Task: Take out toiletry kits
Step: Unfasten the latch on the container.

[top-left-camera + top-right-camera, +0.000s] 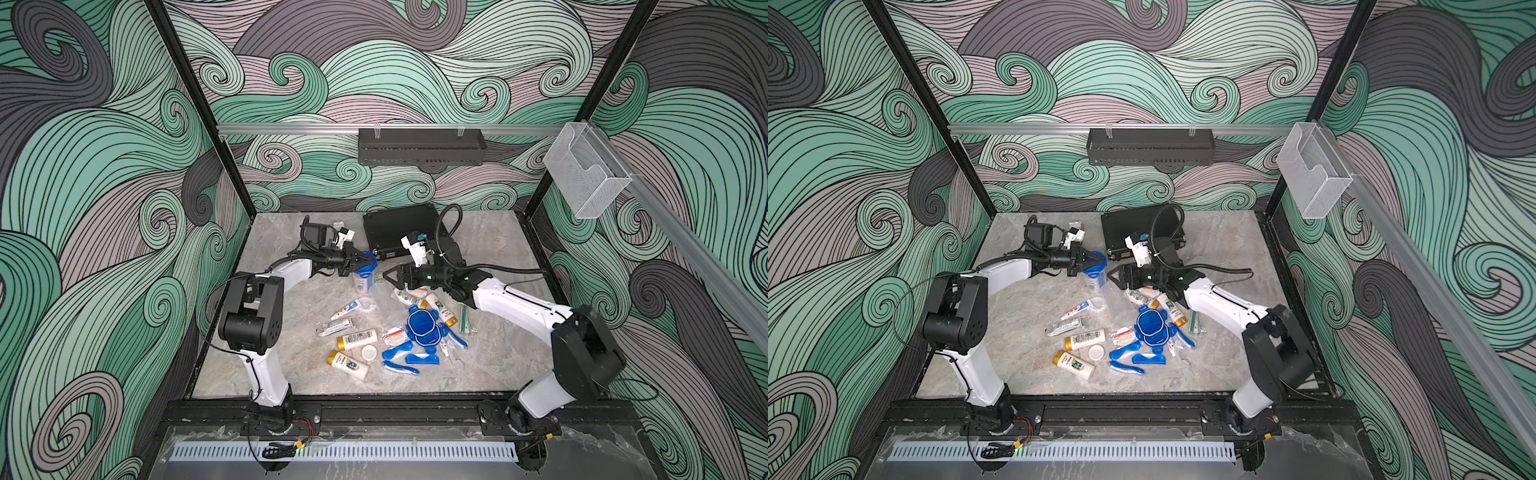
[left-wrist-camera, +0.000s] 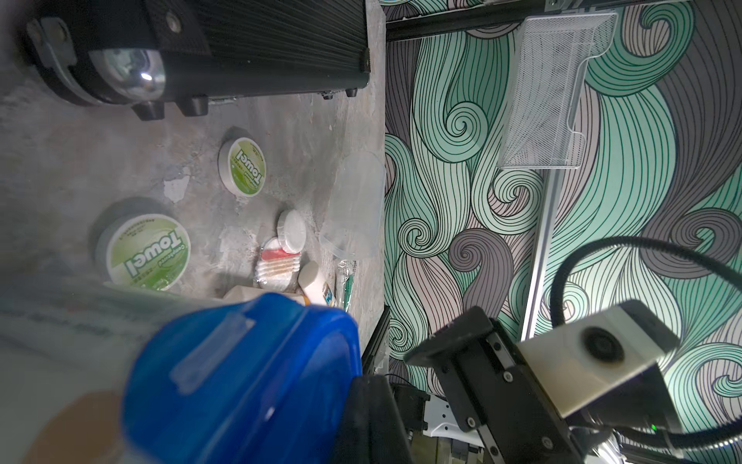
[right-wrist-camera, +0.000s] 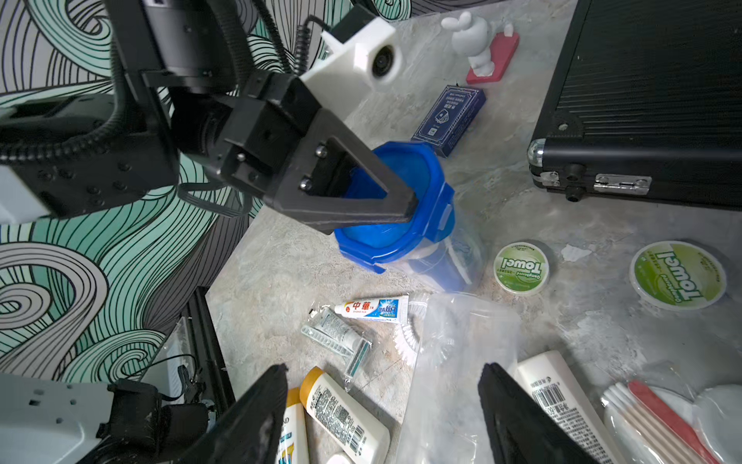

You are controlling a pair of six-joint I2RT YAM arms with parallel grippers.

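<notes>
Toiletry kit tumbler (image 3: 457, 261), seemingly with its contents inside, is pinched at the rim of its blue lid (image 3: 435, 189) by the pressed-together fingers of the left gripper (image 3: 411, 209). It stands near the middle of the tabletop (image 3: 281, 273), just in front of the black briefcase (image 3: 642, 100); whether its base touches the surface cannot be told. The right gripper (image 3: 384, 367) hovers close by, gripping nothing, its fingers spread above a clear empty tumbler (image 3: 461, 353) lying on its side. Around them lie emptied contents: a toothpaste tube (image 3: 373, 309), a wrapped razor (image 3: 355, 353), gold-capped bottles (image 1: 356, 338), loose blue lids (image 1: 422, 328) and blue toothbrushes (image 1: 399, 351). The held tumbler looks light, thin-walled and slick, likely to flex or slip under a squeeze, and a hold on the lid alone may pop the clips. The sturdier purchase is probably across the clear wall just below the lid, leaving the other fingers free to work a clip tab.
</notes>
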